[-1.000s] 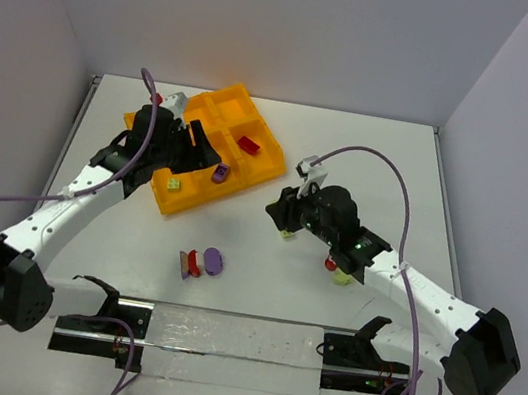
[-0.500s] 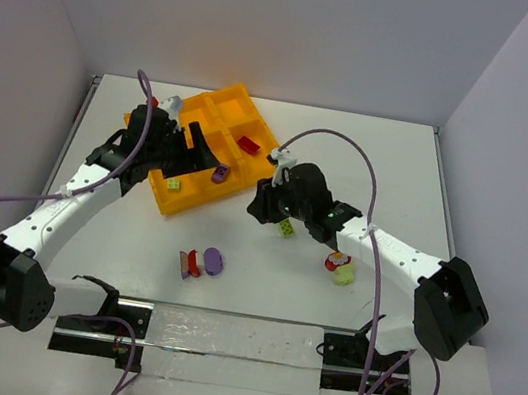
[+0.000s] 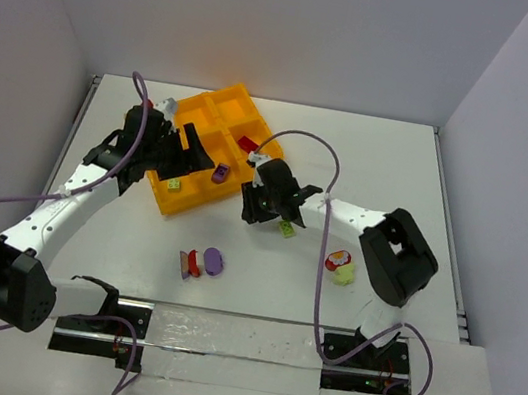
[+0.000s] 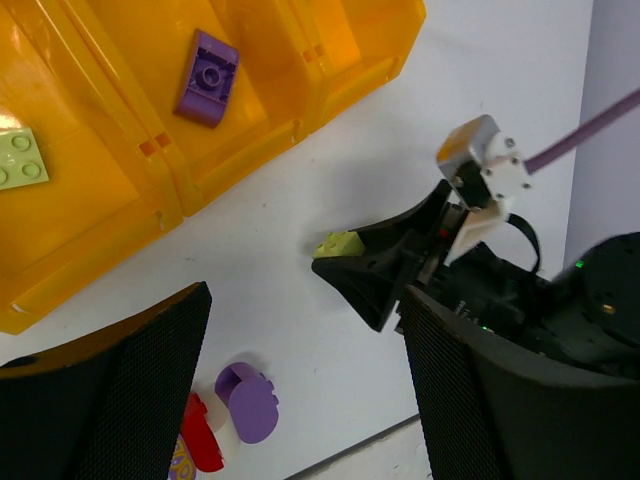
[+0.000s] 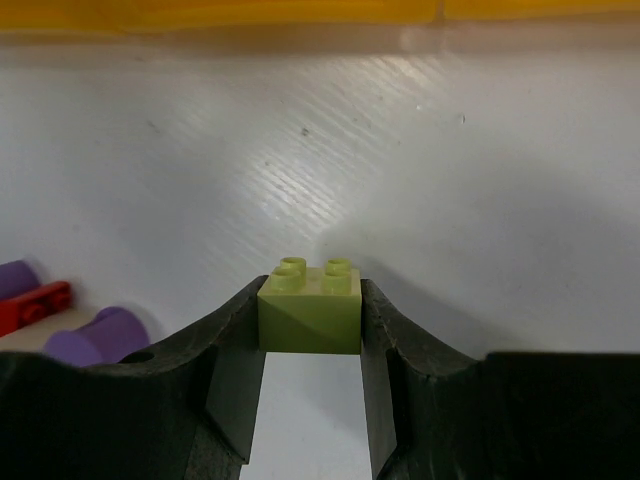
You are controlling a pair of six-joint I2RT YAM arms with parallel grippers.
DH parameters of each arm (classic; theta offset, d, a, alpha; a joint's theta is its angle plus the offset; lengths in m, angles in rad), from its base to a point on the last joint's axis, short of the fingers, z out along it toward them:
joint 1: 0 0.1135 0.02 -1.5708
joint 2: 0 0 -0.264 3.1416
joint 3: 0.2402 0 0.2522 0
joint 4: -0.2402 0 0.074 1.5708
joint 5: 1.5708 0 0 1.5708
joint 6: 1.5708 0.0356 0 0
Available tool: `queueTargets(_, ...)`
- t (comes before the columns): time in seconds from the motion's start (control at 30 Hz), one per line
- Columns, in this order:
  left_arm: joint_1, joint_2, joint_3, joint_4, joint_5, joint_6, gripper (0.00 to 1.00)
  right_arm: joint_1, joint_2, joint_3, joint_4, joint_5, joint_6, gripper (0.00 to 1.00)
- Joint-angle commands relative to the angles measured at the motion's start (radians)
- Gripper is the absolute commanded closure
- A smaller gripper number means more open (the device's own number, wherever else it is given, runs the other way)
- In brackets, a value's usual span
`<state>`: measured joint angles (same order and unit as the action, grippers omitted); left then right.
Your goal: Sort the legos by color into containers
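Yellow-green lego (image 5: 310,312) pinched between right gripper (image 5: 311,298) jaws.

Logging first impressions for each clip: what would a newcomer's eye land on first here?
The orange-yellow tray at the table's far left, holding a purple brick and a pale green piece in separate cells. Just beside it, the right arm's jaws pinch a yellow-green brick, while the left arm's jaws stand open over the tray.

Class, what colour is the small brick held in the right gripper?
Yellow-green plastic brick; right wrist view shows it best.
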<state>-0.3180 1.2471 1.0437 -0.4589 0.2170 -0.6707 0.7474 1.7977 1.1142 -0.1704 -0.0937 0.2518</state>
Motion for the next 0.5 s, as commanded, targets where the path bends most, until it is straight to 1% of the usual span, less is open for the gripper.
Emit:
queueTargets(0.0,0.006,-0.015,0.0,0.003,0.011,0.005,0.15,0.021,0.033,0.038,-0.031,0.05,0.035,0.87)
queueTargets(0.07,0.005,-0.009,0.003,-0.002,0.002,0.006,0.12,0.021,0.042,0.043,-0.031,0.054,0.038,0.75)
queueTargets(0.1,0.005,-0.007,0.005,-0.003,-0.002,0.007,0.11,0.022,0.041,0.044,-0.031,0.05,0.035,0.65)
queueTargets(0.13,0.005,-0.005,0.007,-0.003,-0.006,0.008,0.09,0.023,0.037,0.045,-0.032,0.041,0.031,0.53)
queueTargets(0.23,0.002,0.004,0.02,-0.022,-0.078,0.029,0.07,0.024,-0.018,0.023,-0.015,0.054,0.03,0.32)
queueTargets(0.3,0.0,0.015,0.03,-0.04,-0.132,0.051,0.04,0.023,-0.057,0.03,-0.028,0.068,0.021,0.29)
queueTargets(0.4,-0.004,0.047,0.055,-0.048,-0.133,0.072,0.04,0.023,-0.135,0.039,-0.049,0.112,0.002,0.27)
queueTargets(0.47,-0.029,0.063,0.072,-0.049,-0.153,0.098,0.04,0.014,-0.176,0.035,-0.076,0.15,-0.003,0.27)
